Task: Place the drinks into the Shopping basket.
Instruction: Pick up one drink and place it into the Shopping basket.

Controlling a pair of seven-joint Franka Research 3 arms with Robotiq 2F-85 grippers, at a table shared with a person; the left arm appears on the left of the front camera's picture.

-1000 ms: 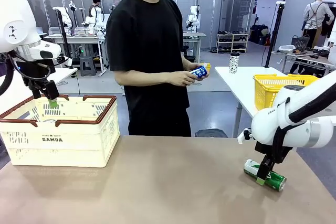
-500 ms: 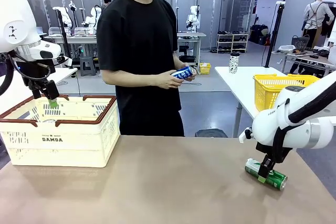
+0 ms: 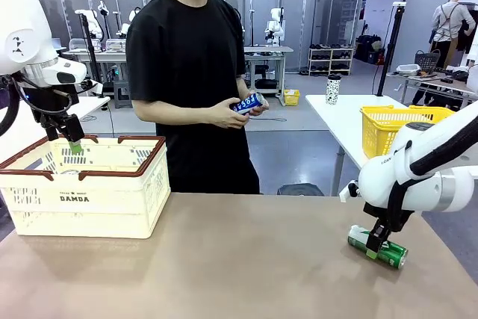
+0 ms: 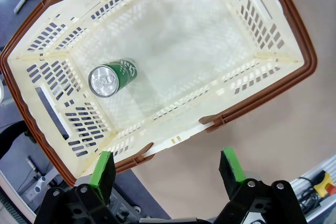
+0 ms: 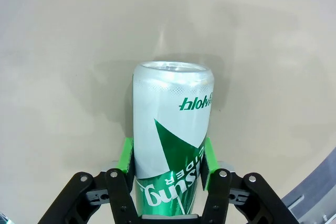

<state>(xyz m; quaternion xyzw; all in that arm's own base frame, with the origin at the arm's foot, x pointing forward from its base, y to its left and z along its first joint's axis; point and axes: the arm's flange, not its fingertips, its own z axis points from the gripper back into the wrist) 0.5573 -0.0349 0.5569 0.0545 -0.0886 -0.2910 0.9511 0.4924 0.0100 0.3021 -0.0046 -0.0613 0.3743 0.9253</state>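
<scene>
As the green can (image 3: pixel 392 254) lies on the tabletop (image 3: pixel 239 259), long axis left-right, the right end effector (image 3: pixel 371 250) grips it; the left end effector (image 3: pixel 73 143) gapes wide.

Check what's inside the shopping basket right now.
One green can sits in the Shopping basket, silver top toward the left wrist camera; no other can shows on its floor. From the front, the lattice wall hides the contents.
</scene>
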